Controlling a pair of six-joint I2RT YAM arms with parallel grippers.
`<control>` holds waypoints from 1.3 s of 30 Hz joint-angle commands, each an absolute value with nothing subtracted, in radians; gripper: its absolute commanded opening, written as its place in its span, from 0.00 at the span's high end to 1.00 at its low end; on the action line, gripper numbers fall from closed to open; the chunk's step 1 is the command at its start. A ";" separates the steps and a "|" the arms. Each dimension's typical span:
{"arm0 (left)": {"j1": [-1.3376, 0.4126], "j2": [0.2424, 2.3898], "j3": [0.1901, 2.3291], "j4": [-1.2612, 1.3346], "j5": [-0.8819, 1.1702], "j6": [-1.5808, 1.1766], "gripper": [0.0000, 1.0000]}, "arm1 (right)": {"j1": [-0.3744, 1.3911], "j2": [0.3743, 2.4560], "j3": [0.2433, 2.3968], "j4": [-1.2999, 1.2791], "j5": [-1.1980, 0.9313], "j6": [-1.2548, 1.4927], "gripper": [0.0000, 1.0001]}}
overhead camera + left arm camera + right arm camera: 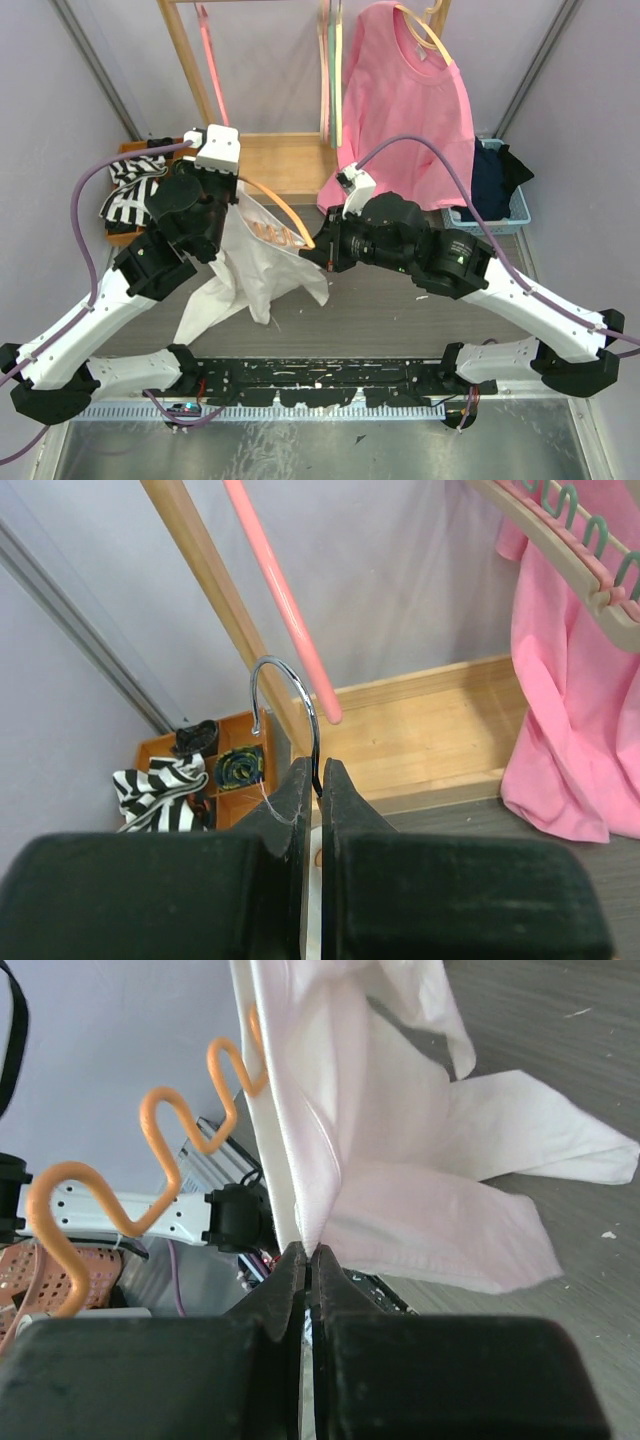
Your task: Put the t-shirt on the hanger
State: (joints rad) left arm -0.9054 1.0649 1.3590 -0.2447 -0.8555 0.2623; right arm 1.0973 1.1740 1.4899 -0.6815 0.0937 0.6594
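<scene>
The white t-shirt (255, 265) hangs bunched from the orange hanger (275, 208), its lower part trailing on the grey table. My left gripper (232, 190) is shut on the hanger's silver wire hook (290, 705), holding it up; the hook rises from between the fingertips in the left wrist view. My right gripper (315, 248) is shut on a fold of the t-shirt (400, 1160) beside the hanger's wavy orange lower bar, which is bare in the right wrist view.
A wooden rack (290, 160) stands at the back with pink (285, 600) and green hangers and a pink t-shirt (405, 100) on a cream hanger. A striped cloth (135, 185) lies in an orange tray left; a blue basket (500, 210) sits right.
</scene>
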 commanded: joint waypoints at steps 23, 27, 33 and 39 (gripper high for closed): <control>-0.899 1.028 0.918 0.138 -0.945 0.246 1.00 | 1.094 1.004 1.164 -0.466 -0.012 0.846 0.99; -0.898 1.053 0.870 0.192 -0.953 0.216 1.00 | 1.094 0.982 1.095 -0.458 -0.017 0.863 0.99; -0.898 1.054 0.916 0.160 -0.937 0.190 1.00 | 1.094 0.970 0.989 -0.416 -0.026 0.888 0.99; -0.898 1.030 0.935 0.131 -0.927 0.164 1.00 | 1.094 0.978 0.943 -0.369 -0.041 0.907 0.99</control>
